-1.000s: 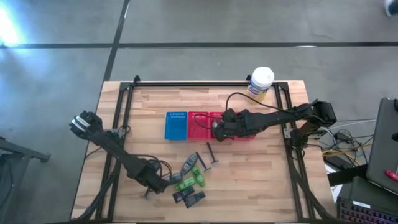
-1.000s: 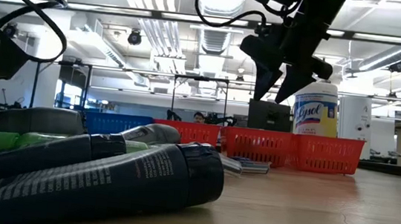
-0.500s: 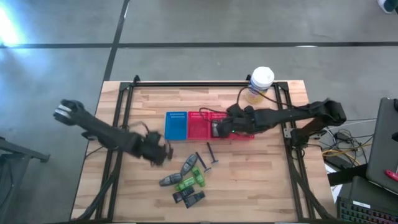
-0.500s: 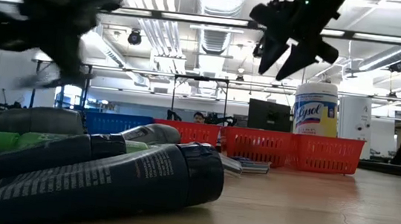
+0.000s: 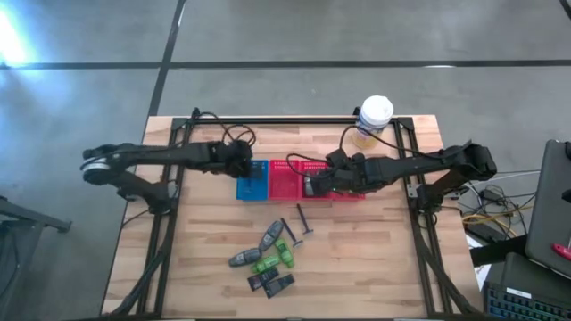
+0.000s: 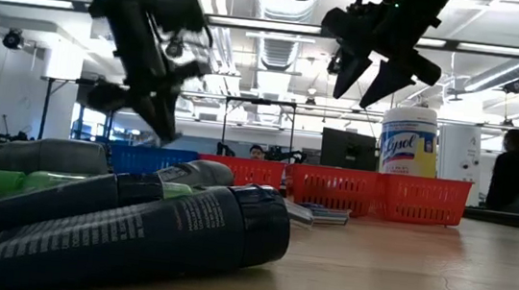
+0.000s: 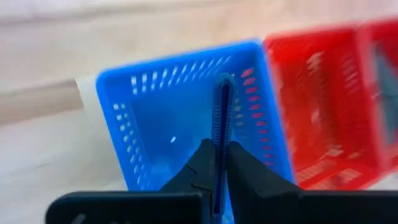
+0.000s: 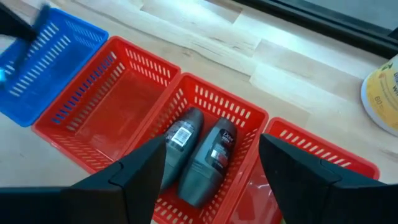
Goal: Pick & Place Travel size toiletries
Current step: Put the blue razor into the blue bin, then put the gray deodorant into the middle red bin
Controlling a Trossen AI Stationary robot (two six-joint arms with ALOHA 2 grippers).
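Overhead, the left gripper [image 7: 217, 163] hangs above the blue mesh basket [image 7: 149, 124], fingers pinched tight on a thin dark razor [image 7: 221, 118]. Beside it, the right gripper [image 8: 211, 163] hovers with fingers spread and empty over a red mesh basket [image 8: 239, 112], two grey oval pieces [image 8: 198, 155] lying directly beneath it.

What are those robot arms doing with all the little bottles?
They are sorting them into baskets. The left gripper is shut on a thin blue razor above the blue basket. The right gripper hangs open over a red basket that has two grey bottles in it. More toiletries wait on the table.
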